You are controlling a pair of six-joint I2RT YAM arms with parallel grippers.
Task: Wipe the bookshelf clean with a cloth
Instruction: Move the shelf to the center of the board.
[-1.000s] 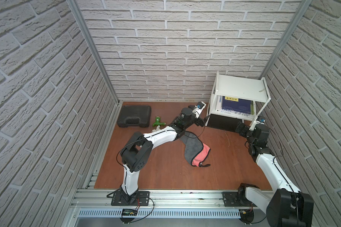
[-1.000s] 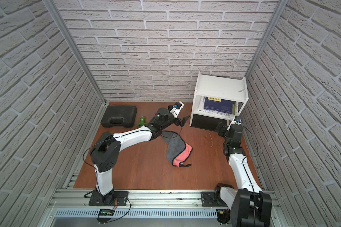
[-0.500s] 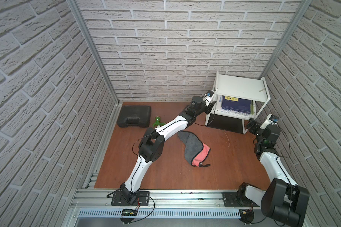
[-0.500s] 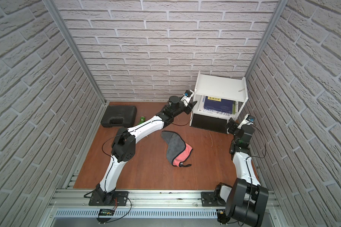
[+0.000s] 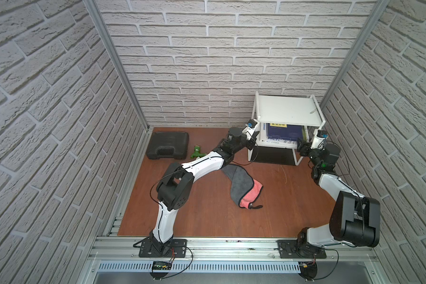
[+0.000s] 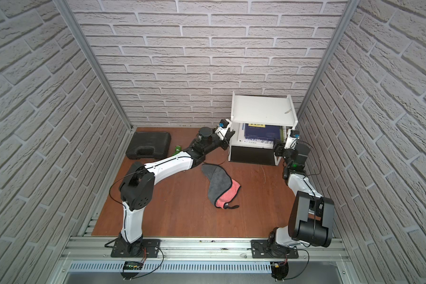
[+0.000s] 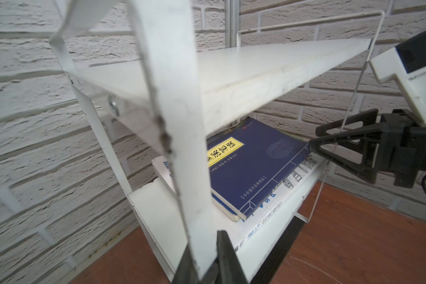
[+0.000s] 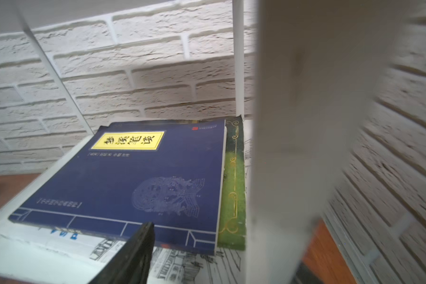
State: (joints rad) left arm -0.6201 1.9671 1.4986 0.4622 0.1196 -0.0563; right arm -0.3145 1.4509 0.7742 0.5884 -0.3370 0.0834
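The left gripper [image 7: 204, 255] is clamped on the near left leg [image 7: 177, 98] of the small white two-tier bookshelf [image 5: 287, 110]. The right gripper [image 7: 314, 137] straddles its near right leg [image 8: 293, 147], though whether it has bitten I cannot tell. The grey-and-pink microfibre cloth [image 5: 241, 182] lies loose on the brown table [image 5: 207, 216], so steadying the shelf seems the step in hand; later, one gripper must fetch the cloth.

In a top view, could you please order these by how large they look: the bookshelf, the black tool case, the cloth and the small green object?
1. bookshelf
2. black tool case and cloth: they look about alike, so I do not rank them
3. green object, clearly the smallest
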